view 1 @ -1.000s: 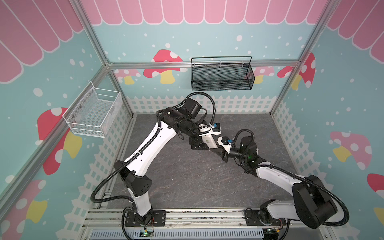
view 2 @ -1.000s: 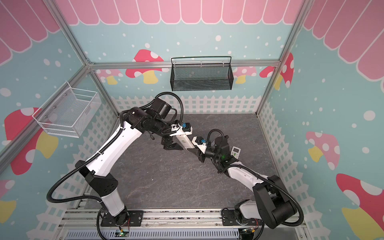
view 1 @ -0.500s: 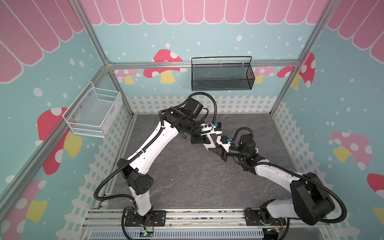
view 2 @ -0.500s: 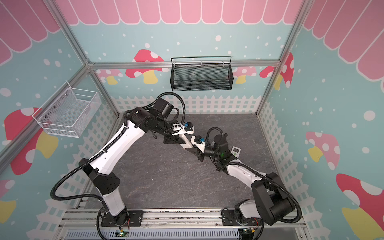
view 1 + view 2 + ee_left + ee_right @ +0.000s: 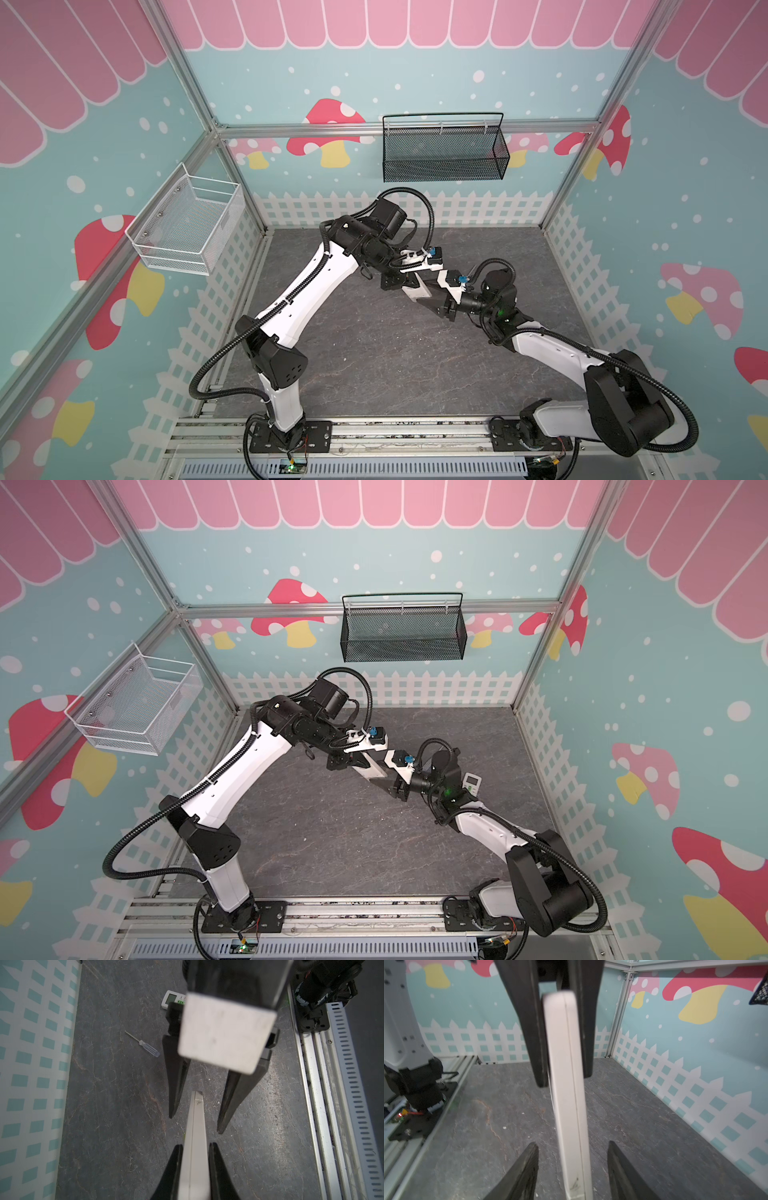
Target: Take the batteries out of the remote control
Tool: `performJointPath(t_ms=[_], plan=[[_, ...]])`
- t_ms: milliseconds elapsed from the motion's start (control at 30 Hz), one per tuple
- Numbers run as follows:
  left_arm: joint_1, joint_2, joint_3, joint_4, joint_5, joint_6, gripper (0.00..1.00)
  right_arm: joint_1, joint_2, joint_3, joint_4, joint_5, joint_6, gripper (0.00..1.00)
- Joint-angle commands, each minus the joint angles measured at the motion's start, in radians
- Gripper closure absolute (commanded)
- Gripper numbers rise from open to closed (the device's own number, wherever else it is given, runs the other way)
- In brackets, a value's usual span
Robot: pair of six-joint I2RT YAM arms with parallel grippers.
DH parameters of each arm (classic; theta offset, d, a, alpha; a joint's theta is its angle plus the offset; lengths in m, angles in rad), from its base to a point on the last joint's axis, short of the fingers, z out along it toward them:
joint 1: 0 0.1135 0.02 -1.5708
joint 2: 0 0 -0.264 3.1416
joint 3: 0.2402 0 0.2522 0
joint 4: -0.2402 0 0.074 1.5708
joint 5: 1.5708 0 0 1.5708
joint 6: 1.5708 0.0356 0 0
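Note:
A slim white remote control (image 5: 195,1126) is held edge-on above the grey floor, with my left gripper (image 5: 195,1145) shut on one end of it. In the right wrist view the same remote control (image 5: 566,1084) runs between the fingers of my right gripper (image 5: 573,1143), which stands open with a gap on both sides. The left gripper's black fingers (image 5: 529,1022) clamp its far end. In both top views the two grippers meet mid-floor around the remote control (image 5: 417,291) (image 5: 370,771). The batteries are out of view.
A small white remote with a screen and green buttons (image 5: 471,782) (image 5: 171,999) lies behind the right wrist. A clear-handled screwdriver (image 5: 145,1045) lies on the floor nearby. A black wire basket (image 5: 444,153) and a white mesh basket (image 5: 187,224) hang on the walls.
The left gripper moved in and shut on the remote control. The right gripper, shut on it before, has opened and let go.

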Motion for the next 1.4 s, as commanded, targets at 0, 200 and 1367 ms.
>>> performJointPath(t_ms=[0,200,1367], plan=[[0.006,-0.018,-0.008,0.026,-0.009,-0.076,0.95,-0.014,-0.07,-0.059,0.078,0.038,0.033,0.38],[0.043,-0.063,-0.041,0.108,0.024,-0.3,1.0,-0.036,-0.252,-0.227,0.11,0.183,0.109,0.32],[0.347,-0.215,-0.936,1.145,0.37,-1.554,1.0,-0.036,-0.286,-0.252,-0.22,0.673,0.663,0.04]])
